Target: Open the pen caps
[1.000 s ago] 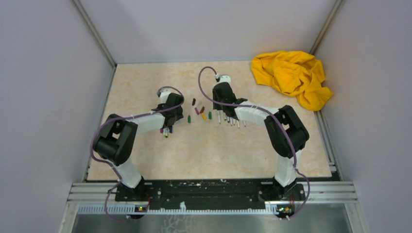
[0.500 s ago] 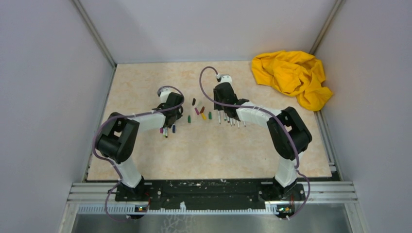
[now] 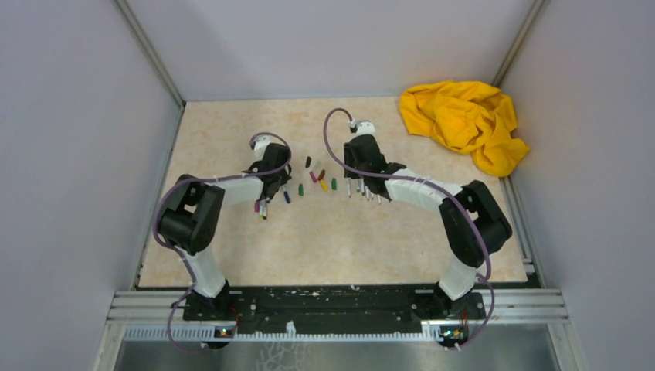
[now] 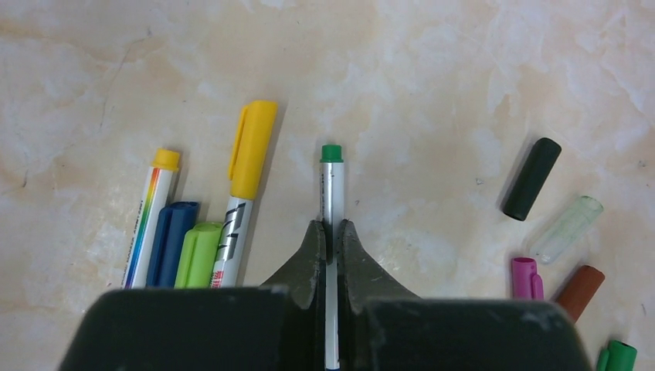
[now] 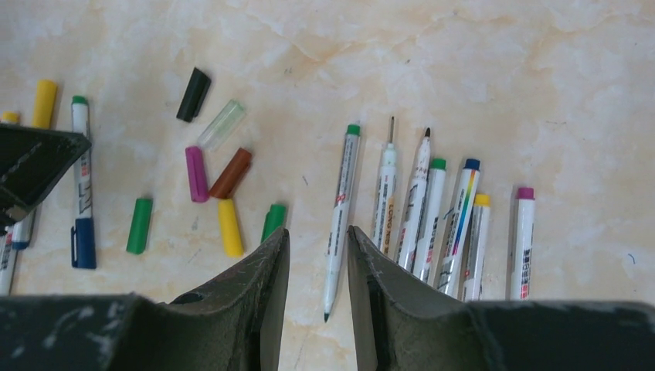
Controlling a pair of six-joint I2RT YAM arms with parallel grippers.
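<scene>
The pen caps already off lie loose just to the right of the green-tipped pen (image 4: 331,193): a black cap (image 4: 531,178), a clear cap (image 4: 570,229), a magenta cap (image 4: 525,278), a brown cap (image 4: 580,292) and a green cap (image 4: 615,357), with a yellow cap (image 5: 229,227) among them in the right wrist view. That pen wears its own dark blue cap (image 5: 83,242) at the end nearer the arms, and we judge it to be the one in hand: the left gripper (image 4: 332,232) is clamped on its white barrel, jaws pressed to either side, likely to steady it so that the cap can be pulled. Left of that pen wait capped ones, a yellow-capped marker (image 4: 249,154) among them. Farther right of it, beyond the loose caps, the right gripper (image 5: 317,239) hangs with jaws part open over the row of bare pens (image 5: 432,209), holding nothing, free to take the cap. A second ago the left jaws stood about half apart; they have since shut, the arm has reached farther out, and the pen has swung askew from its neighbours; the right jaws are as wide as before
</scene>
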